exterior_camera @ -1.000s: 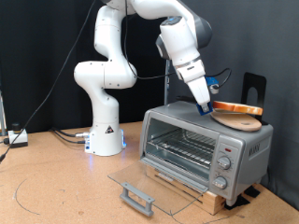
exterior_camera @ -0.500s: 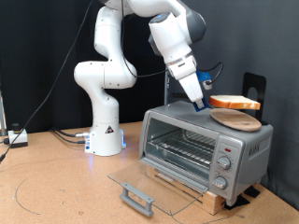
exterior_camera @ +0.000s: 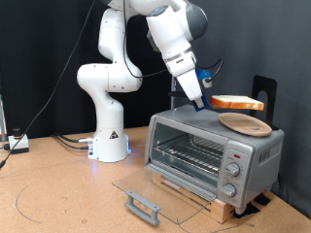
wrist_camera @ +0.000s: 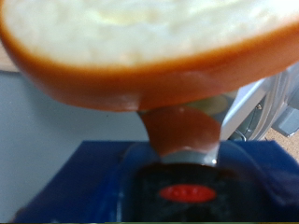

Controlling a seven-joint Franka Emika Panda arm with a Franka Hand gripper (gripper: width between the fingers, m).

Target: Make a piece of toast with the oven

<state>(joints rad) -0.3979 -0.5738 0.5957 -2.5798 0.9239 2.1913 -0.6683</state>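
Note:
The silver-grey oven (exterior_camera: 209, 155) stands on a wooden slatted base at the exterior view's right, its glass door (exterior_camera: 155, 199) folded down open and the wire rack (exterior_camera: 194, 153) bare. My gripper (exterior_camera: 206, 101) is shut on the black handle of a spatula with the piece of toast (exterior_camera: 237, 101) on it and holds it level in the air above the oven's top, over the round wooden board (exterior_camera: 245, 122). In the wrist view the toast (wrist_camera: 140, 47) fills the picture, pale face and brown crust, with a blue finger pad (wrist_camera: 177, 182) beneath it.
The arm's white base (exterior_camera: 109, 136) stands at the exterior view's left of the oven. A black stand (exterior_camera: 265, 92) rises behind the oven. Cables (exterior_camera: 58, 141) lie on the brown table at the left.
My gripper has lifted the toast off the round wooden board and carried it up and slightly toward the exterior view's left. The board stays on the oven's top.

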